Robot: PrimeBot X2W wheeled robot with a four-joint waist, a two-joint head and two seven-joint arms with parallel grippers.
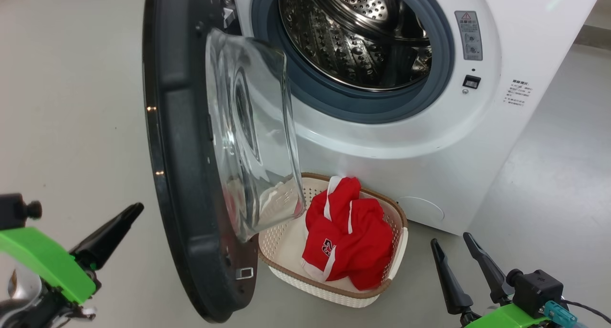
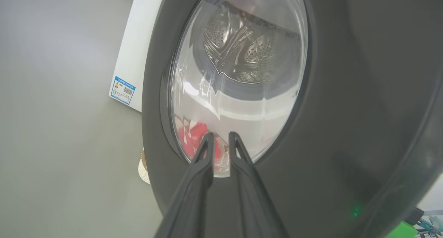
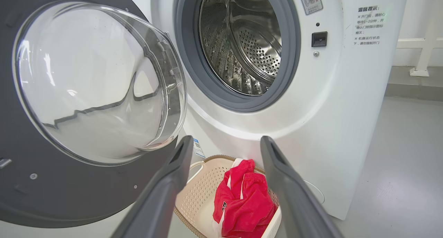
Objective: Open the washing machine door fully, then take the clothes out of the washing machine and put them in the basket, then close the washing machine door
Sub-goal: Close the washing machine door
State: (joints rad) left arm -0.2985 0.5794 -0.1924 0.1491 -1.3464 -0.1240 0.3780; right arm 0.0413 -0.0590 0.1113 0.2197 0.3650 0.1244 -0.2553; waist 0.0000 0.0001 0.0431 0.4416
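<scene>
The washing machine door point(image 1: 176, 127) stands swung out, edge-on to me, its clear glass bowl point(image 1: 253, 137) bulging toward the basket. The washing machine point(image 1: 525, 32) shows a bare steel drum point(image 1: 353, 32). On the floor before it, the cream basket point(image 1: 334, 294) holds the red clothes point(image 1: 348, 237). My left gripper point(image 2: 220, 135) is slightly open and holds nothing. It points at the door's outer face point(image 2: 346, 92); one finger point(image 1: 110, 232) shows left of the door. My right gripper point(image 1: 450, 238) is open and empty, right of the basket, and frames the clothes point(image 3: 242, 203) in the basket point(image 3: 197, 193).
Grey floor point(image 1: 549, 175) spreads to the right of the machine and to the left of the door point(image 1: 71, 103). A blue-edged label point(image 2: 121, 89) sits low on the machine's front. A white rail point(image 3: 422, 40) stands behind the machine on the right.
</scene>
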